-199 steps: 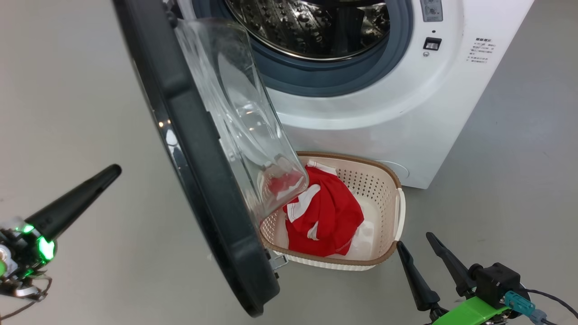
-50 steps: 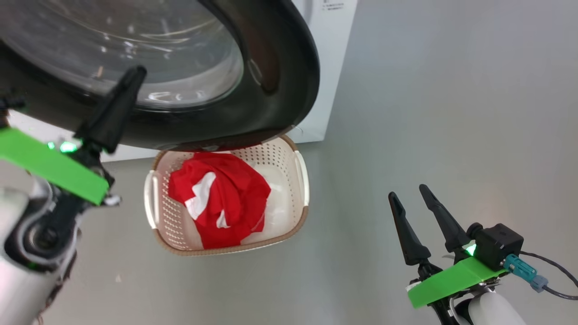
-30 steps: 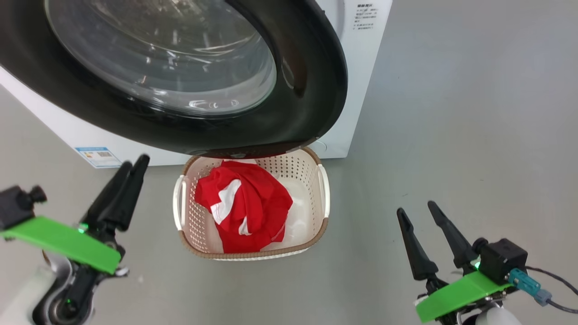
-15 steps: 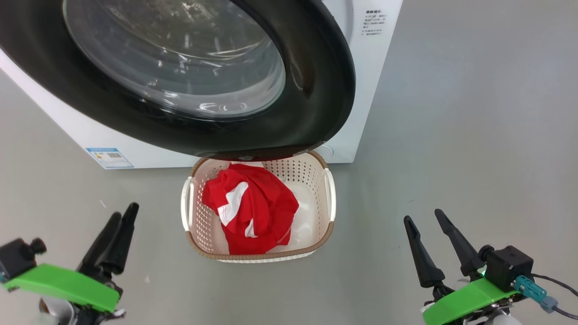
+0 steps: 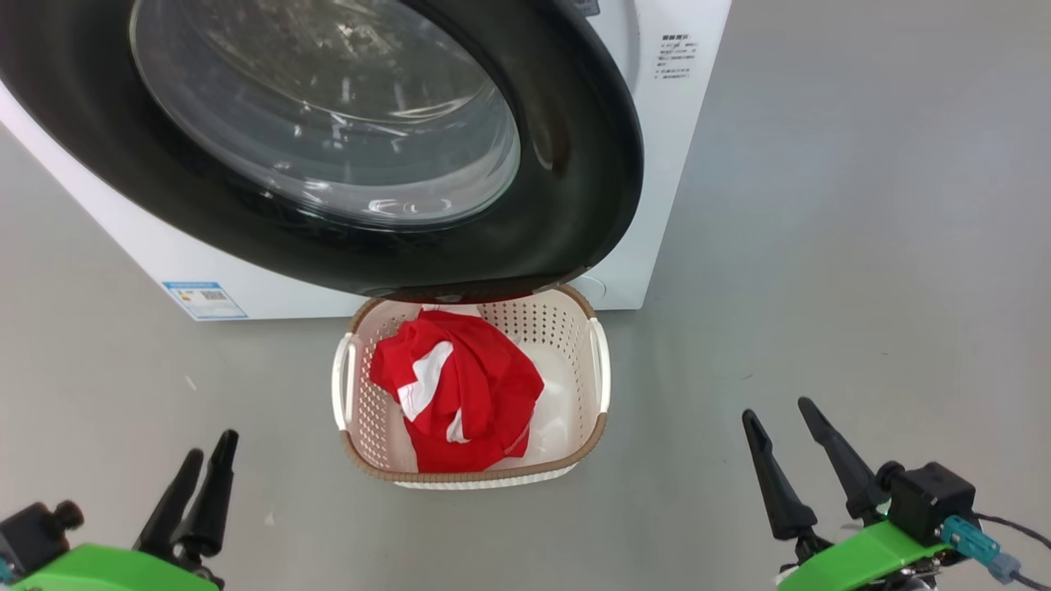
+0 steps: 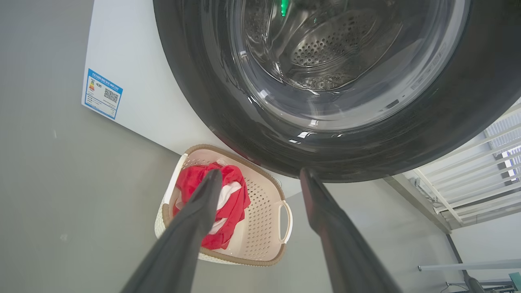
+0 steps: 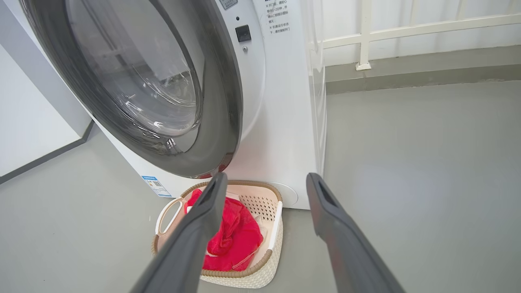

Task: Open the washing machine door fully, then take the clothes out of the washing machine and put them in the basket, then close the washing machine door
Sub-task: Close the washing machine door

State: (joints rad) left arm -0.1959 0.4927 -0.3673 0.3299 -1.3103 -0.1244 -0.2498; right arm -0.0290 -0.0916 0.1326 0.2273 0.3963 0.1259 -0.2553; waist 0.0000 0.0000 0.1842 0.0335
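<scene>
1. Lying crumpled in the basket (image 5: 472, 478), the clothes (image 5: 456, 390) are seen on the floor (image 5: 821, 287), just below the washing machine door (image 5: 575, 205).
2. The left jaws are held apart and empty, near and left of the basket, well clear of the clothes.
3. The right jaws are likewise spread and empty, near and right.
4. The door is swung across the front of the washing machine (image 5: 673, 164).

Bare test-lab type rm w/ grey floor (image 7: 407, 183); washing machine (image 7: 285, 122) ahead of right gripper (image 7: 265, 179), white railing (image 7: 407, 28) beyond.

The left tool (image 5: 213, 444) and right tool (image 5: 776, 409) have tapered black fingers (image 5: 776, 484), green mounts (image 5: 862, 554).
</scene>
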